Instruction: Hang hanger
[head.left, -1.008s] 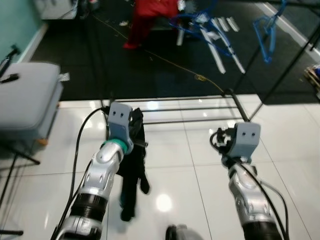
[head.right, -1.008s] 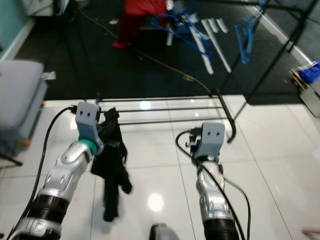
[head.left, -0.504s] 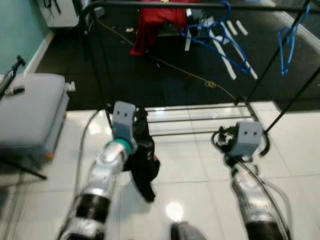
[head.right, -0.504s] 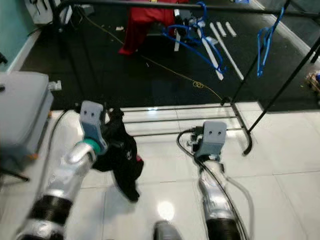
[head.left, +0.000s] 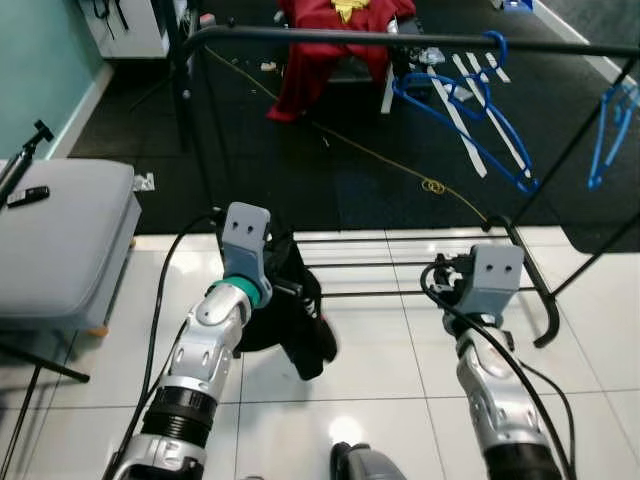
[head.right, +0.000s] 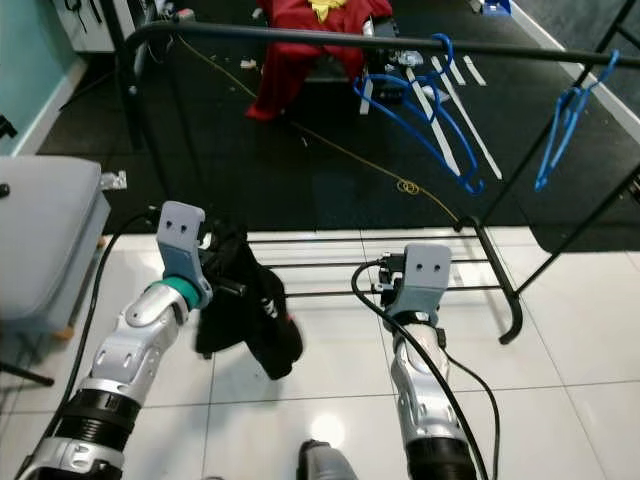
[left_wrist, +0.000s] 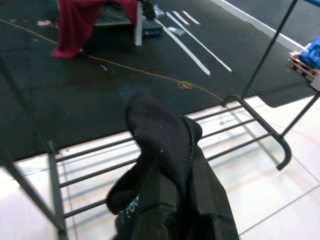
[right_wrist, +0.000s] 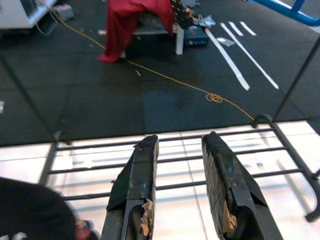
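Observation:
My left gripper (head.left: 278, 287) is shut on a black garment (head.left: 292, 318), which hangs bunched below it over the white floor in front of the clothes rack. In the left wrist view the black garment (left_wrist: 167, 155) is pinched between the fingertips, and the closed fingers show below it; no hanger can be made out inside it. The rack's black top rail (head.left: 400, 40) runs across above, with two blue hangers (head.left: 470, 112) (head.left: 606, 118) hooked on it. My right gripper (right_wrist: 181, 138) is open and holds nothing, level with the rack's low bars (right_wrist: 170, 159).
The rack's lower bars (head.left: 400, 266) and curved foot (head.left: 545, 300) lie just ahead on the tiles. A grey padded seat (head.left: 60, 240) stands at the left. Beyond the rack are a black mat, a yellow cord (head.left: 400, 165) and a red cloth over a bench (head.left: 335, 35).
The camera has tipped upward, bringing the top rail into view. The black garment, which hung long and straight, has swung to the right and bunched up under my left gripper.

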